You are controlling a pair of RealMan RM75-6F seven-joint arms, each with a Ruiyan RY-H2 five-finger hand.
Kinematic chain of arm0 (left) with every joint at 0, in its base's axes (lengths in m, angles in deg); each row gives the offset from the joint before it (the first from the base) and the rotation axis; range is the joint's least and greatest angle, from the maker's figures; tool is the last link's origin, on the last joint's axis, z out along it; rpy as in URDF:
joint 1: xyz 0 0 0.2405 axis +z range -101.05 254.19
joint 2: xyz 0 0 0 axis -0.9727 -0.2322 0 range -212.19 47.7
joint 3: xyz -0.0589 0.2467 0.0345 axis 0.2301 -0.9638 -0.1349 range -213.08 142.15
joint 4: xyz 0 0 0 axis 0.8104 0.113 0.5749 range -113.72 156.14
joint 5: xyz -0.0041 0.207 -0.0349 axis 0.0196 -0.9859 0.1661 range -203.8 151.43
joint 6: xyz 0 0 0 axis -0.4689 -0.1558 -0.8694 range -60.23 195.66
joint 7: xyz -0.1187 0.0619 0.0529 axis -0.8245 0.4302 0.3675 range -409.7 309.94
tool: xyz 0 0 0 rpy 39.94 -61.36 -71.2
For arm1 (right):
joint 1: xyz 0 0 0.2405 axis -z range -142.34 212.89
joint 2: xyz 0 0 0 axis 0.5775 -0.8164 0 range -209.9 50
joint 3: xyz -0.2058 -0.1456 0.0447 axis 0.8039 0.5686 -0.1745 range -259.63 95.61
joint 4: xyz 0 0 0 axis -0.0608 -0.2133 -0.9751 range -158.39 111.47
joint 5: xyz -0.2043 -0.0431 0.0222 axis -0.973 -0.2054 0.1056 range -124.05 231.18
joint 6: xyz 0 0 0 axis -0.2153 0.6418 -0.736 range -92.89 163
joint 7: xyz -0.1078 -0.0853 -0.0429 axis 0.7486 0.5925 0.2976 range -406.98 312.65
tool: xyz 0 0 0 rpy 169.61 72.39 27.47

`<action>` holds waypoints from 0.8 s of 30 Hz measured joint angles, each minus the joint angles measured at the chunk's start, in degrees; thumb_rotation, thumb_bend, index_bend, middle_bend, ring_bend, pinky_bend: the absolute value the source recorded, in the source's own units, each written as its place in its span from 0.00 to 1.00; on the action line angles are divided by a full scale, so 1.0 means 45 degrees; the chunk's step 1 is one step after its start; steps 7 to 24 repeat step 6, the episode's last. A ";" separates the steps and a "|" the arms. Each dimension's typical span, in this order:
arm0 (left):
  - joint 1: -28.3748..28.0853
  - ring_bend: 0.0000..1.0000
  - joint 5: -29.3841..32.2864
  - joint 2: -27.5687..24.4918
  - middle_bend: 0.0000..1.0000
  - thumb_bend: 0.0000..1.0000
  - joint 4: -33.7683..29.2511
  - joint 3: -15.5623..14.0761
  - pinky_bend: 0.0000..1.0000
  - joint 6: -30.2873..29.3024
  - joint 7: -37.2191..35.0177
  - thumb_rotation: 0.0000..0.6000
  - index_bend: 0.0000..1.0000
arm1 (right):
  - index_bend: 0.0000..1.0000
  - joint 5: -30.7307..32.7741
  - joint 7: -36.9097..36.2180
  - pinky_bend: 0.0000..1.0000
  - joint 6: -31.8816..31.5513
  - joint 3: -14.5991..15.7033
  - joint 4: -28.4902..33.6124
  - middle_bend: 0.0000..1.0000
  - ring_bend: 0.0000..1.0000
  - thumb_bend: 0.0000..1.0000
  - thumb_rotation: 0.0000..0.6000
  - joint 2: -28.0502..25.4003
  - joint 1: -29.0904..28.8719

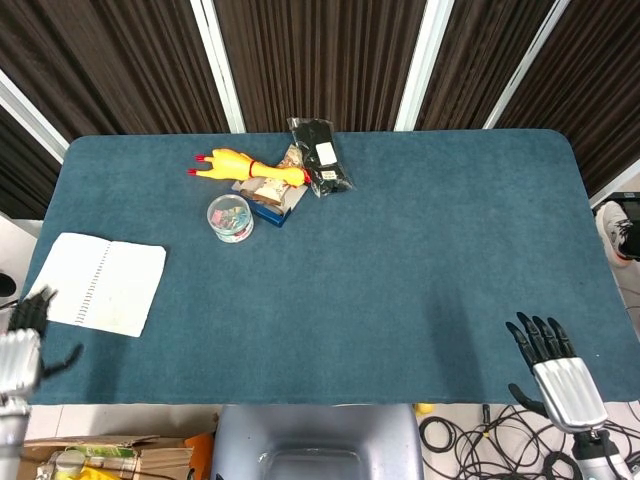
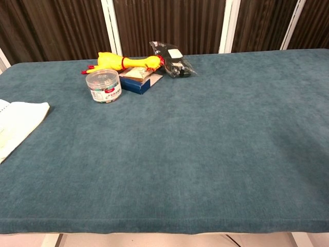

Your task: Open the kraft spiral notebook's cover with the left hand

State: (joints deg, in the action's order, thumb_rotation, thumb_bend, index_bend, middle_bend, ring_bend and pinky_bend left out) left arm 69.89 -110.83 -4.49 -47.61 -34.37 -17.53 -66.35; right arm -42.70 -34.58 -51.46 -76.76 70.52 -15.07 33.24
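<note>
The spiral notebook [image 1: 98, 283] lies open on the blue table's left side, white pages up, its coil running down the middle. Only its right page [image 2: 18, 125] shows at the chest view's left edge. My left hand [image 1: 22, 347] hangs off the table's left front corner, below the notebook and apart from it, fingers spread and holding nothing. My right hand [image 1: 558, 374] is at the front right edge, fingers straight and apart, empty. Neither hand shows in the chest view.
At the back left sit a yellow rubber chicken [image 1: 245, 166], a round clear tub of clips [image 1: 230, 217], a small blue box [image 1: 268, 200] and a black packet [image 1: 320, 156]. A grey chair back [image 1: 315, 440] stands at the front edge.
</note>
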 measured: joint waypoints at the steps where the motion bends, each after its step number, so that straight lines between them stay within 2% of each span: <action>1: 0.0291 0.00 -0.0370 -0.0271 0.00 0.30 -0.0798 -0.0318 0.03 -0.0318 0.0643 1.00 0.00 | 0.00 -0.0081 -0.0017 0.00 -0.0116 -0.0004 0.0013 0.00 0.00 0.17 1.00 -0.0023 0.0049; 3: 0.0931 0.00 -0.1180 -0.0791 0.00 0.30 -0.2217 -0.0959 0.03 -0.0991 0.2152 1.00 0.00 | 0.00 -0.0172 -0.0110 0.00 -0.0247 -0.0013 0.0013 0.00 0.00 0.17 1.00 -0.0057 0.0104; 6: 0.1780 0.00 -0.2224 -0.1320 0.00 0.30 -0.3170 -0.1575 0.03 -0.2003 0.3731 1.00 0.00 | 0.00 -0.0248 -0.0265 0.00 -0.0356 -0.0027 -0.0040 0.00 0.00 0.17 1.00 -0.0103 0.0176; 24: 0.1780 0.00 -0.2224 -0.1320 0.00 0.30 -0.3170 -0.1575 0.03 -0.2003 0.3731 1.00 0.00 | 0.00 -0.0248 -0.0265 0.00 -0.0356 -0.0027 -0.0040 0.00 0.00 0.17 1.00 -0.0103 0.0176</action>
